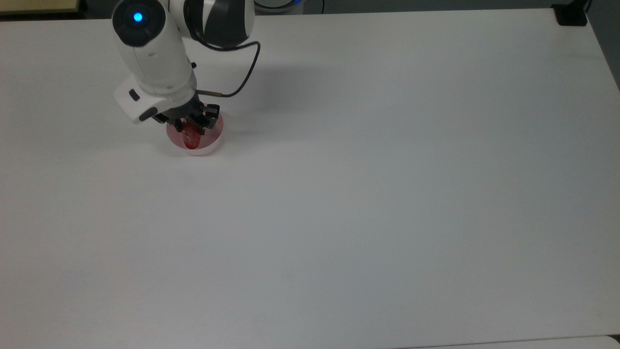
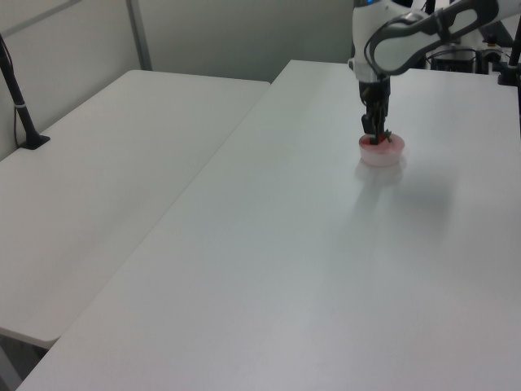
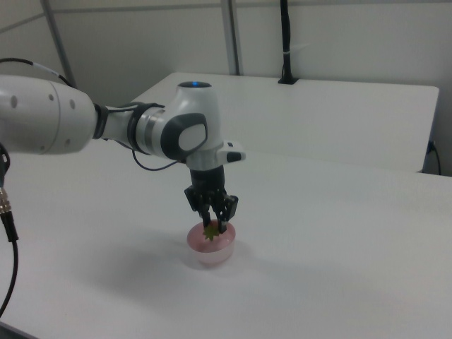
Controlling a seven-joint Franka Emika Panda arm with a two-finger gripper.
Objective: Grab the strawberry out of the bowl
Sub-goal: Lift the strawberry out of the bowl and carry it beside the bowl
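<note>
A small pale pink bowl [image 1: 211,143] [image 2: 393,153] [image 3: 212,255] sits on the white table, at the upper left of the top view. My gripper [image 1: 192,129] [image 2: 374,135] [image 3: 214,225] hangs straight over it, shut on the red strawberry [image 1: 191,138] [image 3: 210,232]. The fruit hangs from the fingertips just above the bowl's rim, its green stem up between the fingers in the right view. In the left view the strawberry [image 2: 378,142] shows as a small red and green spot at the fingertips.
The white table [image 1: 368,194] stretches wide to the top view's right and bottom. A black cable [image 1: 244,72] loops from the wrist. A second white table [image 2: 106,179] stands at the left view's left, with a black pole [image 2: 18,98] clamped to it.
</note>
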